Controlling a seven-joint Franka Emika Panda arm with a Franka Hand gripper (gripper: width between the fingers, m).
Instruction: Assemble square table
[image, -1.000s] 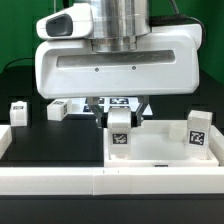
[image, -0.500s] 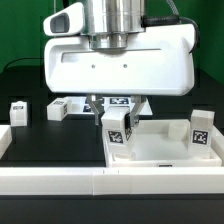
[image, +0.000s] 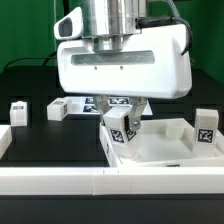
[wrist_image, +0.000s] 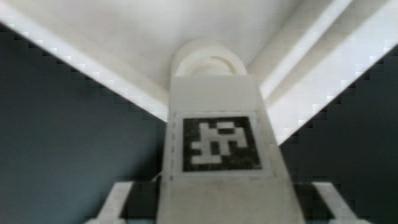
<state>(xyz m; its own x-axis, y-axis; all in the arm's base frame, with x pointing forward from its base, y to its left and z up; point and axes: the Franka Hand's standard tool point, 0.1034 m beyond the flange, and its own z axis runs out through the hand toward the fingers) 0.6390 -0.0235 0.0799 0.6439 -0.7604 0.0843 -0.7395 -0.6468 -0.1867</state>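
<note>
1. Gripping one white block leg, the gripper (image: 121, 110) sits at the centre of the exterior view. Its jaws are drawn in to the width of the held leg (image: 123, 134), which hangs a little tilted below them, tag face toward the camera.
2. In the wrist view the held leg (wrist_image: 217, 120) runs straight out between the two fingers (wrist_image: 121, 200), with its rounded far end over white plastic.
3. The tabletop (image: 160, 158) lies in the lower right of the exterior view, rim up. Its near-left corner is right under the held leg. You cannot tell from here whether the two touch.
4. Another leg (image: 207, 128) stands at the tabletop's near right corner, and whether it is fixed is unclear. Two loose legs (image: 18, 111) (image: 58, 108) sit on the black table (image: 30, 140) at mid left.
5. Judgement on the legs: expect them to be stiff, light and smooth-skinned, so prone to twist in a pinch. Hold the flat side faces near the upper end, leaving the mating end and tag free.
6. Judgement on the tabletop: it is probably rigid but light. It will likely skate if you press off-centre, so keep it bearing against the border rail (image: 50, 178) along the bottom of the frame.
</note>
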